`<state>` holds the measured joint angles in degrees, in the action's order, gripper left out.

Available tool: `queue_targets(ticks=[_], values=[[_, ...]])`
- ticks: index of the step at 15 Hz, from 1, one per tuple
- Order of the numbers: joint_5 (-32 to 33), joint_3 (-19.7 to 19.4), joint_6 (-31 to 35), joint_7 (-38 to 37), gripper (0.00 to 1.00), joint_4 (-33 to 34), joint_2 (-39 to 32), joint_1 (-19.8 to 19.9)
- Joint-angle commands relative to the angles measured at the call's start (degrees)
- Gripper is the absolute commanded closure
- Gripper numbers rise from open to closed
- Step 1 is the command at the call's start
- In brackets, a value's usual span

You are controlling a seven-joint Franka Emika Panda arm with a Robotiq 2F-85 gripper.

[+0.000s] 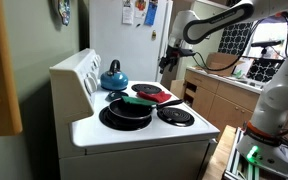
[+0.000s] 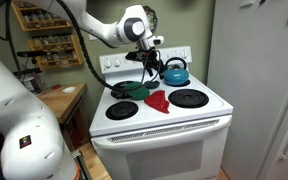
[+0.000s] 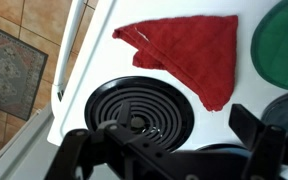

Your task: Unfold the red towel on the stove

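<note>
Red towel of coarse matt woven cloth, glossy white enamel stove, dark ridged metal coil burner, shiny blue kettle.

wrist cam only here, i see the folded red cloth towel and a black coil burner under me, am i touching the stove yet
Observer: No. In both exterior views the gripper hangs in the air above the white stove, clear of the red cloth towel.
Operator: ok, anything tall nearby i cant see
Observer: Yes, a blue kettle stands at the back of the stove, apart from the towel.
Operator: and the green round thing at my edge
Observer: It sits on a black frying pan beside the towel.
</note>
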<state>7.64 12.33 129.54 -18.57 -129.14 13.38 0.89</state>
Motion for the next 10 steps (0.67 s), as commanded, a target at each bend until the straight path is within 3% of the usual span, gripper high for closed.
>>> queue_targets(ticks=[1, 2, 3, 5, 10], values=[[-2.37, -2.83, -0.28, 10.42, 0.00, 11.11, -12.22, -2.73], [-4.42, -3.21, -1.55, 13.75, 0.00, 14.31, -15.51, -3.37], [-1.69, -3.10, 0.09, 8.23, 0.00, 7.64, -8.20, -3.07], [-2.05, -3.69, 0.11, 9.11, 0.00, 9.95, -11.28, -3.51], [-1.98, -3.66, 0.10, 8.95, 0.00, 9.53, -9.69, -3.64]])
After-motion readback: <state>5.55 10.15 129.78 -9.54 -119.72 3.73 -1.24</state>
